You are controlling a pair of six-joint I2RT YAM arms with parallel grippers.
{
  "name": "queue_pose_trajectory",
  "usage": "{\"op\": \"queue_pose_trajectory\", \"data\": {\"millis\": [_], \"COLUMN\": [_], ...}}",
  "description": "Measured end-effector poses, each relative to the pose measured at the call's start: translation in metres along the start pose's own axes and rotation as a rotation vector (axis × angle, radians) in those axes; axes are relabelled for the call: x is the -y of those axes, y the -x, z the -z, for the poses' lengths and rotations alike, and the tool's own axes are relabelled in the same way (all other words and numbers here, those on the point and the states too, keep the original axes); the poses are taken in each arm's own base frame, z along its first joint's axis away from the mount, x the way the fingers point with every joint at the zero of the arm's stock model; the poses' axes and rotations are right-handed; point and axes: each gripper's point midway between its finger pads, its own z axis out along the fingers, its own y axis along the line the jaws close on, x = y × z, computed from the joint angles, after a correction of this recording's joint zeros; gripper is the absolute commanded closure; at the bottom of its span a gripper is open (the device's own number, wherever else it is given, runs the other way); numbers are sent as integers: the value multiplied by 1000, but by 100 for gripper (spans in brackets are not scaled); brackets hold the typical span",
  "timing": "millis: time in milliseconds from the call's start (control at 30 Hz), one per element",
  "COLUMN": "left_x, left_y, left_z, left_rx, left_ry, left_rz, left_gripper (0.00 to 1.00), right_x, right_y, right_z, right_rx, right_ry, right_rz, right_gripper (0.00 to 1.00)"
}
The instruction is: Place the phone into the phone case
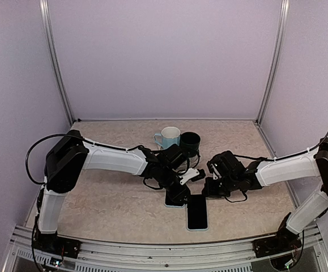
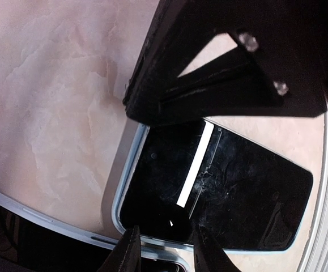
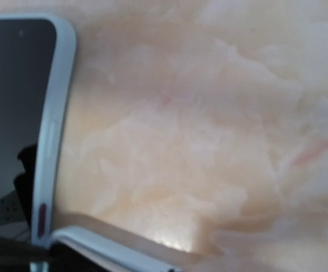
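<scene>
Overhead view: bright, soft, even light from above. The lilac walls [image 1: 164, 56] look flat, and the arms [image 1: 113, 158] cast only faint shadows on the table [image 1: 107, 204].

Left wrist view: fairly sharp. Parts close to the lens are almost black, and a white strip of glare crosses the glossy phone [image 2: 243, 198].

Right wrist view: warm, hazy and out of focus throughout, with a bright glare patch on the table near the bottom edge.

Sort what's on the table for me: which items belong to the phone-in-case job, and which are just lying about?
Job:
- dark slab with pale-blue rim, farther in
- second dark slab, nearer the front edge
One is the phone and one the case; I cannot tell which.

Lying about:
- pale blue mug
- dark mug
</scene>
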Motion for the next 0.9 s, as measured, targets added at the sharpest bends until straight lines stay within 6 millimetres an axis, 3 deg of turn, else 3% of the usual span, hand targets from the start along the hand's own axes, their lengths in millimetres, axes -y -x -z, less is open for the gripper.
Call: {"op": "queue_pose_trajectory", "data": {"millis": [233, 367, 733, 900], "left_x": [0, -2, -2, -2], "left_y": [-1, -2, -2, -2], "left_z": [-1, -1, 0, 0], "left_rx": [-2, 10, 58, 68], "left_ry": [-2, -2, -19, 0], "left_rz": [20, 39, 52, 44], "left_gripper": [67, 67, 67, 67], "right_x": [-27, -25, -20, -19], "right_y": [-14, -11, -11, -22], "right_z": [-7, 2, 32, 25], "right_rx": [-21, -66, -113, -122], "right_ry": [70, -2, -65, -11], "right_rz": [6, 22, 55, 43], "right_gripper": [90, 86, 93, 100]}}
